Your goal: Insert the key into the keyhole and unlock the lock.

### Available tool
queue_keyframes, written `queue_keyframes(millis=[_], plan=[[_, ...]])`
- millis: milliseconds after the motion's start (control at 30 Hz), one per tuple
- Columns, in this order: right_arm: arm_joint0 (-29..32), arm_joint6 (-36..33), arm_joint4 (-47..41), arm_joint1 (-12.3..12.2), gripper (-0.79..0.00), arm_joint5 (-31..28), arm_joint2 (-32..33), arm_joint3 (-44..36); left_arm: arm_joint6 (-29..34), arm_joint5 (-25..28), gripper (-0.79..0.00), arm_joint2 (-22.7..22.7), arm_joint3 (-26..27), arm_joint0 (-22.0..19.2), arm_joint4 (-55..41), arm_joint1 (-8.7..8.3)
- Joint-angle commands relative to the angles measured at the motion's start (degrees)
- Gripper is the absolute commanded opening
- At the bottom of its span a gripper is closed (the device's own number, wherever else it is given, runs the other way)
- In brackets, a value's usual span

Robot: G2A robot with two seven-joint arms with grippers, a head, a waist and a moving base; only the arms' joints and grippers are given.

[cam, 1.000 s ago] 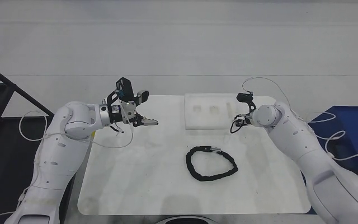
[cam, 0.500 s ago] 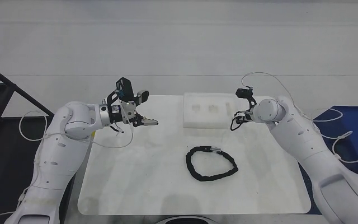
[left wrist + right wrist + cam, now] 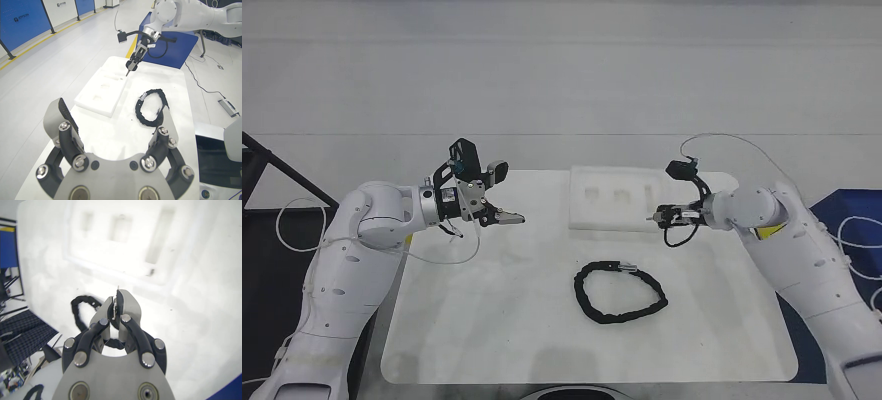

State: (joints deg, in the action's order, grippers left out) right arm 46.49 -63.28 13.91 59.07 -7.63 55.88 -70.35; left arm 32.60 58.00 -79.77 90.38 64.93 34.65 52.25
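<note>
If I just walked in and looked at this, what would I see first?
Probably the black chain lock, curled in a loop in the middle of the white table. Next, the right gripper, pinching a small key just over one end of the white foam tray. The left gripper hangs wide open over the table's other side.
</note>
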Motion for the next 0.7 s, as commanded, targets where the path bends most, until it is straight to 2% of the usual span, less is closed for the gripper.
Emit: queue_keyframes(millis=[0, 200, 367, 500, 667], plan=[[2.12, -1.28, -3.23, -0.79, -0.785, -3.93, 2.79, -2.73, 0.00, 0.00, 0.000, 0.00, 0.00, 0.00, 0.00, 0.00], [9.80, -5.36, -14.21, -3.33, -0.785, -14.65, 12.06, -10.40, 0.00, 0.00, 0.000, 0.00, 0.00, 0.00, 0.00, 0.00], [14.09, -9.01, -25.53, -4.45, -0.785, -21.88, 17.13, -11.82, 0.00, 0.00, 0.000, 0.00, 0.00, 0.00, 0.00, 0.00], [15.60, -9.03, -32.83, -4.76, -0.785, -24.35, 18.36, -9.41, 0.00, 0.00, 0.000, 0.00, 0.00, 0.00, 0.00, 0.00], [15.12, -9.96, -41.51, -5.35, -0.785, -23.43, 17.09, -7.54, 0.00, 0.00, 0.000, 0.00, 0.00, 0.00, 0.00, 0.00]])
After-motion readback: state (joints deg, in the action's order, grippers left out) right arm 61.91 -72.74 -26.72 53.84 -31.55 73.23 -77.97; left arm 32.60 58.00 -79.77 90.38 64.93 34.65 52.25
